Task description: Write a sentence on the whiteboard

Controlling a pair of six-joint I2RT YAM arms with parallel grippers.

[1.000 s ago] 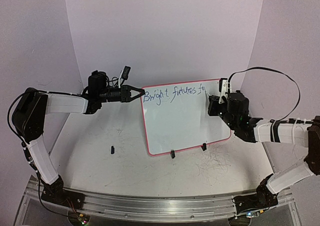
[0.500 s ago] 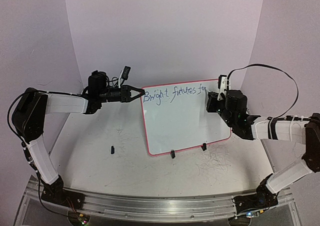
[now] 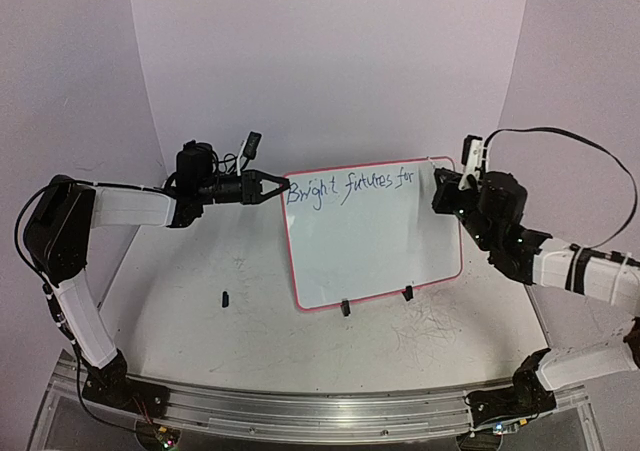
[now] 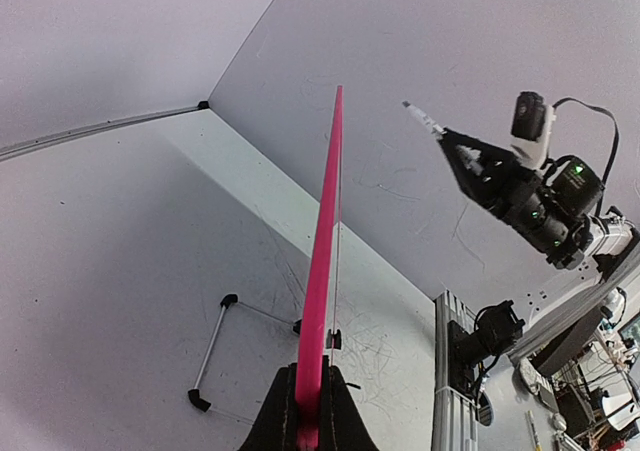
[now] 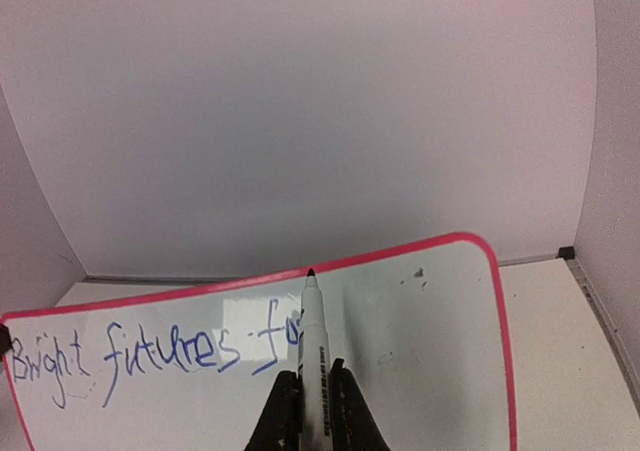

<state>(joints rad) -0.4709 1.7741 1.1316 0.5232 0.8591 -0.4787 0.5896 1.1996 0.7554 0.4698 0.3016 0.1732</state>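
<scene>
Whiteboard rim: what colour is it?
Red-pink; the whiteboard rim shows best in the left wrist view.

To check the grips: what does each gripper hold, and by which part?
The left gripper holds the whiteboard by its left rim near the top corner. The right gripper holds the marker by its barrel, tip free.

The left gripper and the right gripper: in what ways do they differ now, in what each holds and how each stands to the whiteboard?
The left gripper is shut on the upper left corner of the whiteboard; the right gripper is shut on a marker. The left gripper touches the board; the right gripper holds the marker tip off it, near the upper right corner. Both are closed on something.
</scene>
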